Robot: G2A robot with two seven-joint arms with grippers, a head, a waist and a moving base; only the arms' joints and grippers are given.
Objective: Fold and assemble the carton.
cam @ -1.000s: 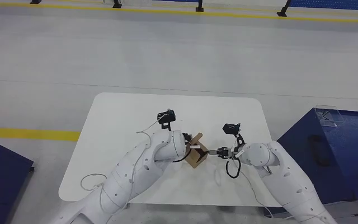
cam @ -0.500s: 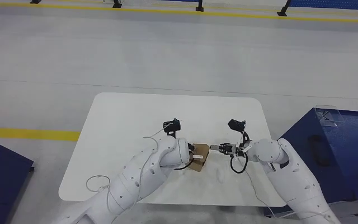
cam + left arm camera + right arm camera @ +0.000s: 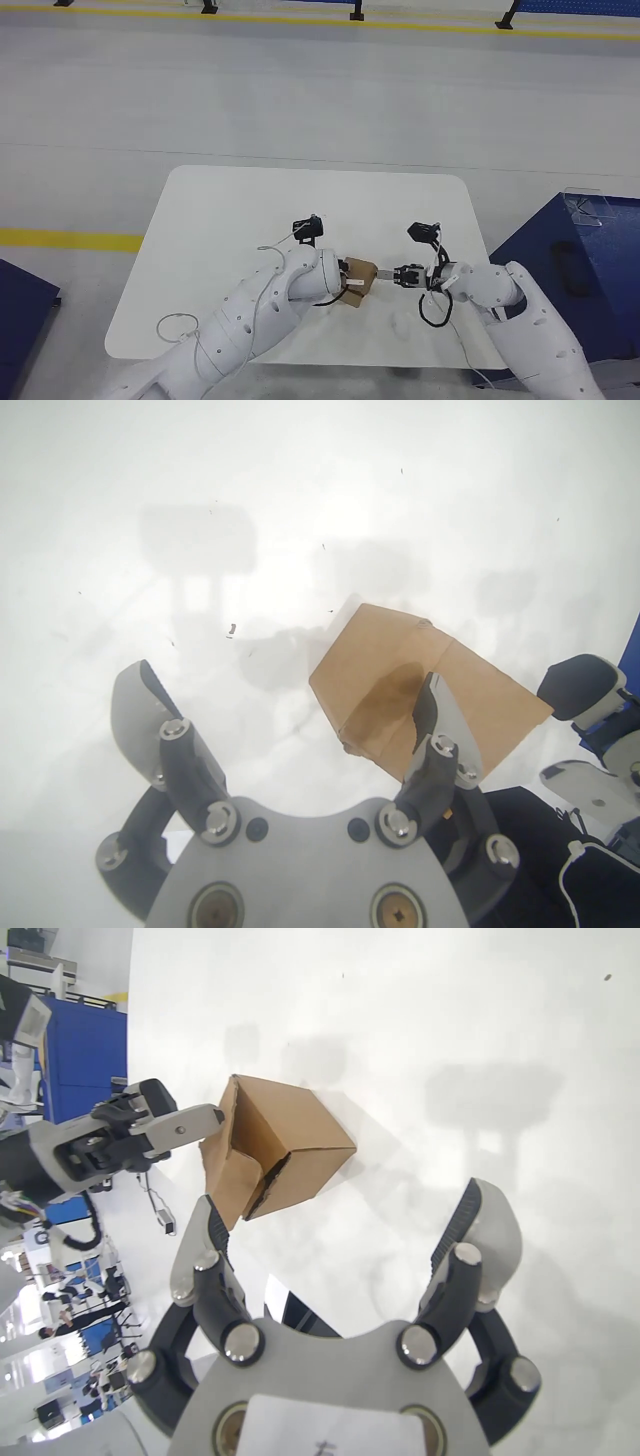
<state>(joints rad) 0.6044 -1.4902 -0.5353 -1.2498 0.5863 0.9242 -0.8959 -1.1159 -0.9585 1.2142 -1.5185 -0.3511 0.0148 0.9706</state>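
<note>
A small brown carton [image 3: 358,278] lies on the white table [image 3: 220,230] near its front edge, between my two grippers. In the left wrist view the carton [image 3: 400,680] shows closed faces. My left gripper [image 3: 285,675] is open, and one finger [image 3: 435,705] rests on the carton's top face. In the right wrist view the carton [image 3: 290,1143] shows an end with flaps partly folded in. My right gripper [image 3: 340,1195] is open just short of it, one finger [image 3: 210,1223] beside a flap. The left gripper [image 3: 185,1113] touches the far flap there.
The table's back and left parts are bare. A blue cabinet [image 3: 560,250] stands off the table's right side and another blue block [image 3: 20,300] off its left. A loose cable loop [image 3: 170,325] hangs near the front left edge.
The carton's raised flap has come down and the carton sits slightly further right. My left arm has come down and slightly right over it. The right arm's elbow has drawn back to the right.
</note>
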